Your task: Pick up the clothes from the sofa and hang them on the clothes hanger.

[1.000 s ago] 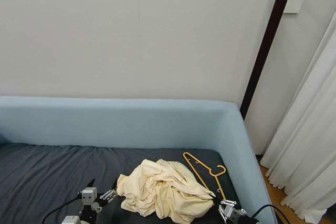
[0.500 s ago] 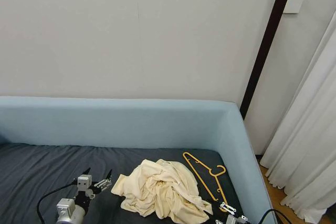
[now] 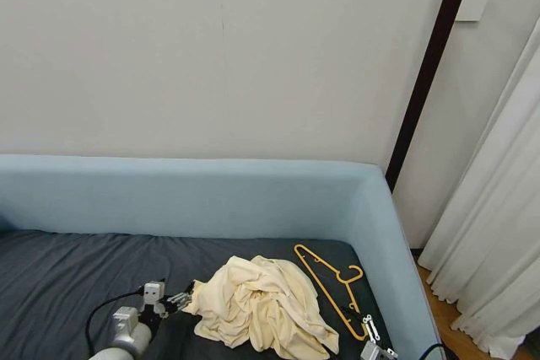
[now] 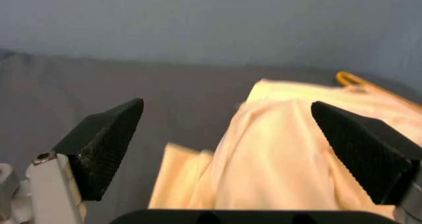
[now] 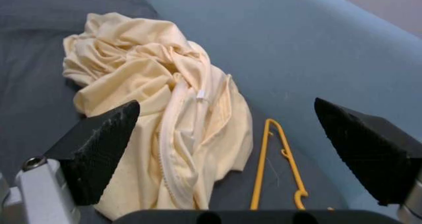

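A crumpled cream garment (image 3: 257,305) lies on the sofa's dark seat (image 3: 67,271), with an orange hanger (image 3: 331,288) flat beside it on the right. My left gripper (image 3: 173,299) is at the garment's left edge, open. In the left wrist view the cream cloth (image 4: 283,159) lies just ahead between the spread fingers (image 4: 105,145). My right gripper (image 3: 371,341) sits low by the hanger's lower end, open. The right wrist view looks down on the garment (image 5: 151,95) and hanger (image 5: 270,169), with nothing held.
The light blue sofa back (image 3: 211,196) and right armrest (image 3: 384,250) wall in the seat. A dark rack pole (image 3: 426,73) rises behind the armrest. A white curtain (image 3: 498,233) hangs at the far right, over wooden floor.
My left gripper has moved right, up to the garment's left edge. My right gripper has opened. The garment's right side has shifted a little left.
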{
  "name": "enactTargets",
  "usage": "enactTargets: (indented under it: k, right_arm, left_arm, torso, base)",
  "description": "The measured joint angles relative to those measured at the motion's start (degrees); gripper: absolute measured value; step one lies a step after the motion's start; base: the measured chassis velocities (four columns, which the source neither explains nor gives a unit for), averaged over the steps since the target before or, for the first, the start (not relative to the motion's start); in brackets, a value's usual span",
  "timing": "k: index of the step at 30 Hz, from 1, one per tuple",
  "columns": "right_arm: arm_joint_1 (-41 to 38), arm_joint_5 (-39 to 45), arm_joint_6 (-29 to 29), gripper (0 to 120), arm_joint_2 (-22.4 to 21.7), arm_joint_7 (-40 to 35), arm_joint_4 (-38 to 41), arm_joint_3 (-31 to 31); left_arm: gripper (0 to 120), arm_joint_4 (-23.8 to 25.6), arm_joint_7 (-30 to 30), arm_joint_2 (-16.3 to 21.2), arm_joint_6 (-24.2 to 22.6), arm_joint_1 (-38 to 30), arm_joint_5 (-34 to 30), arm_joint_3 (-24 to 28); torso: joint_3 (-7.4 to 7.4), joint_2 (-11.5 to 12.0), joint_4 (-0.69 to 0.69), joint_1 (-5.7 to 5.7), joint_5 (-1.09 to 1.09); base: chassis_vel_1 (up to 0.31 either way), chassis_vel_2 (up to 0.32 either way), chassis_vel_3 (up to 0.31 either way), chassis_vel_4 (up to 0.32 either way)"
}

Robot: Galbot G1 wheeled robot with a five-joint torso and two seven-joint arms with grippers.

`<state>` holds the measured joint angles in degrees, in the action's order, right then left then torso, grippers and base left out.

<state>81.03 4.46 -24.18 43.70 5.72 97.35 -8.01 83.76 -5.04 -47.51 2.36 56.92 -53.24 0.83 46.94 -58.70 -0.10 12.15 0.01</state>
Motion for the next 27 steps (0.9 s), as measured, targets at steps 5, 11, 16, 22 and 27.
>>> enactTargets:
  k: [5,11,16,22,27]
  right_arm:
    - [2.2,-0.5,0.6,100,0.1,-1.4,0.0,-2.0]
    - [4.2,-0.9,1.1,100,0.3,-2.6,0.3,-3.8]
    - [4.3,-0.8,1.8,100,0.1,-3.6,0.6,-4.0]
    - [4.3,-0.4,2.8,100,-0.7,-4.7,1.3,-4.0]
    - [4.7,-0.1,3.2,100,-1.3,-5.4,1.5,-4.5]
  left_arm:
    - [100,-9.3,1.6,-4.3,-0.5,-10.6,-6.6,4.4]
    - [99,-19.2,3.0,-8.4,-6.2,-18.4,-8.8,7.7]
    - [99,-27.2,5.3,-13.4,-8.7,-22.3,-7.5,11.5]
    - [98,-32.0,5.7,-16.6,-9.2,-23.7,-4.9,13.5]
    - [97,-33.4,5.6,-17.7,-9.3,-23.5,-3.7,13.4]
  torso:
    - [0.01,0.0,0.01,0.01,-0.01]
    - [0.0,0.0,0.04,0.01,0.0]
    - [0.0,0.0,0.02,0.01,0.0]
    - [0.0,0.0,0.02,0.01,-0.01]
    - [0.0,0.0,0.02,0.01,-0.01]
  base:
    - [0.0,0.0,0.0,0.0]
    - [0.0,0.0,0.0,0.0]
    - [0.0,0.0,0.0,0.0]
    - [0.0,0.0,0.0,0.0]
    - [0.0,0.0,0.0,0.0]
